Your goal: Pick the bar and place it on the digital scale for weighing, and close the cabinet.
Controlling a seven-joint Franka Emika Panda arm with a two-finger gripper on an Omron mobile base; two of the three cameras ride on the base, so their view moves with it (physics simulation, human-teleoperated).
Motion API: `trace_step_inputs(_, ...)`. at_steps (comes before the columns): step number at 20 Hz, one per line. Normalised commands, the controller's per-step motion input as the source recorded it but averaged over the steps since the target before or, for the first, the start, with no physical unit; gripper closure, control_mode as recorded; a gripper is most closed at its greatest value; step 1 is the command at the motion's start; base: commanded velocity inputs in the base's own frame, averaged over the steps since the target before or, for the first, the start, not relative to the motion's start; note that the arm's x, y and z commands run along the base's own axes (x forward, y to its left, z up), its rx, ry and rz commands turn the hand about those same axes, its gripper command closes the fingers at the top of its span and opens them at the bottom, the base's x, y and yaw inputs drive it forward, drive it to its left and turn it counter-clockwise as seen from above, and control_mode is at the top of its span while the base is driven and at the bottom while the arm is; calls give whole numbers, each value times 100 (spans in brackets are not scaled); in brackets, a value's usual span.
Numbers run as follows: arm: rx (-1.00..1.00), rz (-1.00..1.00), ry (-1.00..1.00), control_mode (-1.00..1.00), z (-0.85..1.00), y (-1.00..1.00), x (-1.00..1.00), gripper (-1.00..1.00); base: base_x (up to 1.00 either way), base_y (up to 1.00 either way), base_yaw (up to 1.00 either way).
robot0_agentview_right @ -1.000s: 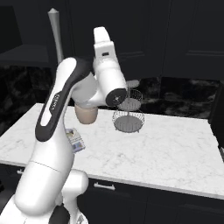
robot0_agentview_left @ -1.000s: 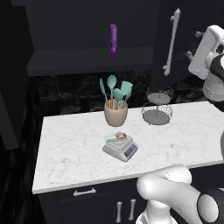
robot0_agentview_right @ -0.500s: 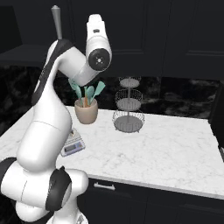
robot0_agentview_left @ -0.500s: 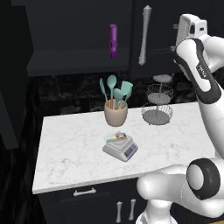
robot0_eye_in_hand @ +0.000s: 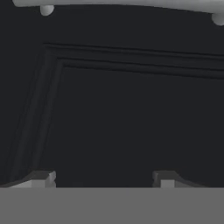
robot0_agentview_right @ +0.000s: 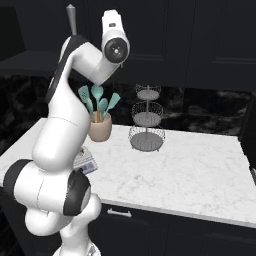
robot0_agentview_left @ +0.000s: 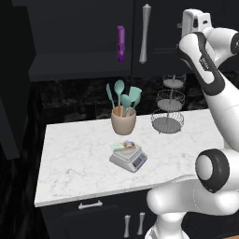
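**A:** Where's your gripper, and how do its jaws stand?

**B:** My gripper (robot0_eye_in_hand: 103,179) is raised high in front of the cabinet (robot0_eye_in_hand: 131,118). From my hand, the two dark fingertips (robot0_eye_in_hand: 41,178) stand well apart at the bottom of the view with nothing between them, so the jaws are spread and hold nothing. The black panelled door is straight ahead of them, its frame lines running across and down the left. A grey bar handle (robot0_eye_in_hand: 118,3) runs along the top edge of that view, with its two round mounts showing.

**A:** Are the tips touching the door?

**B:** I can't tell; they are near it and pointed at it.

**A:** Where is the bar?

**B:** The bar (robot0_agentview_left: 123,147) lies flat on the top of the scale (robot0_agentview_left: 129,158), which sits on the white marble counter (robot0_agentview_left: 74,163), toward the front, just before a tan pot of teal utensils (robot0_agentview_left: 123,116).

**A:** What else is on the counter?

**B:** A three-tier wire stand (robot0_agentview_left: 168,105) stands to the right of the pot, near the back wall, well apart from the scale.

**A:** And above?

**B:** In the left base view a door with a long grey handle stands beside an open shelf space, where a purple cylinder (robot0_agentview_left: 121,43) stands upright.
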Motion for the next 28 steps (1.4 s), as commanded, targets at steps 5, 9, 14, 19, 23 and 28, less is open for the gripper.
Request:
trace_step_inputs(5, -1, 0, 0, -100, -57, 14, 98, -100, 0, 0, 0)
trace_step_inputs(9, 0, 0, -3, -100, -15, 6, -50, -100, 0, 0, 0)
trace_step_inputs(14, 12, -3, 1, -100, 31, -2, -100, -100, 0, 0, 0)
trace_step_inputs(19, 22, 0, 1, -100, 13, 3, -100, -100, 0, 0, 0)
trace_step_inputs(23, 14, 0, -11, -100, -24, 9, -100, -100, 0, 0, 0)
trace_step_inputs(28, 15, -1, -28, -100, -37, 34, -99, -100, 0, 0, 0)
